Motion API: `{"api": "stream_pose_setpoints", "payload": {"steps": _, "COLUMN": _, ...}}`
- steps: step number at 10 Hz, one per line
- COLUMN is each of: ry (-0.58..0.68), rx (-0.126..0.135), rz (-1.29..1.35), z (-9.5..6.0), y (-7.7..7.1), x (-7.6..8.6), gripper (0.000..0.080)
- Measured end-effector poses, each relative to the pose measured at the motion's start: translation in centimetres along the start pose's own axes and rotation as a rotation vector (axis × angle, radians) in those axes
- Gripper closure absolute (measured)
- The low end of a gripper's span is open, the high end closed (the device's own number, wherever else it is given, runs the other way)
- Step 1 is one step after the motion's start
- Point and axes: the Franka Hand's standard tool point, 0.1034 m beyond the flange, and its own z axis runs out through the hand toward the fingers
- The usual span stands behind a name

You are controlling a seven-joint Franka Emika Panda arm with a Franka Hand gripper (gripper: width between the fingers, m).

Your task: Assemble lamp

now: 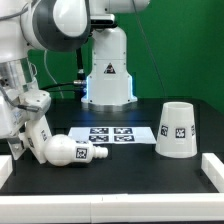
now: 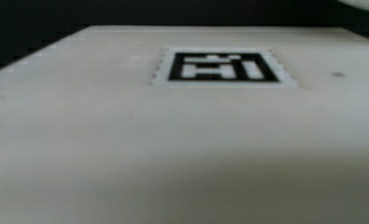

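Note:
My gripper (image 1: pixel 28 128) is at the exterior view's far left, low over the table. It is open over the white squarish base block (image 1: pixel 36 132), which is tilted, one edge up. In the wrist view the block's flat white face (image 2: pixel 145 140) with one square tag (image 2: pixel 222 67) fills the picture, and my fingers do not show. The rounded bulb (image 1: pixel 62 151) lies on its side just beside the block, with its neck (image 1: pixel 95 155) pointing to the exterior view's right. The tapered shade (image 1: pixel 175 128) stands mouth down at the right, well away from the gripper.
The marker board (image 1: pixel 116 135) lies flat in the middle of the black table, between bulb and shade. The big white robot pedestal (image 1: pixel 108 70) stands behind it. A white rail (image 1: pixel 110 196) borders the table's front edge, with white side rails (image 1: pixel 213 165) at both ends.

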Motion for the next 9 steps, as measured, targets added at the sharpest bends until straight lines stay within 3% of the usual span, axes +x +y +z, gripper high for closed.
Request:
{"api": "stream_pose_setpoints", "payload": {"steps": 6, "ry": 0.000, "rx": -0.005, "rz": -0.009, "z": 0.19, "y": -0.07, "x": -0.44, "gripper": 0.0100}}
{"api": "stream_pose_setpoints", "payload": {"steps": 8, "ry": 0.000, "rx": -0.005, "rz": -0.009, "z": 0.20, "y": -0.07, "x": -0.45, "gripper": 0.0423}}
{"api": "stream_pose_setpoints", "payload": {"steps": 9, "ry": 0.000, "rx": -0.005, "rz": -0.009, "z": 0.18, "y": -0.08, "x": -0.45, "gripper": 0.0489}}
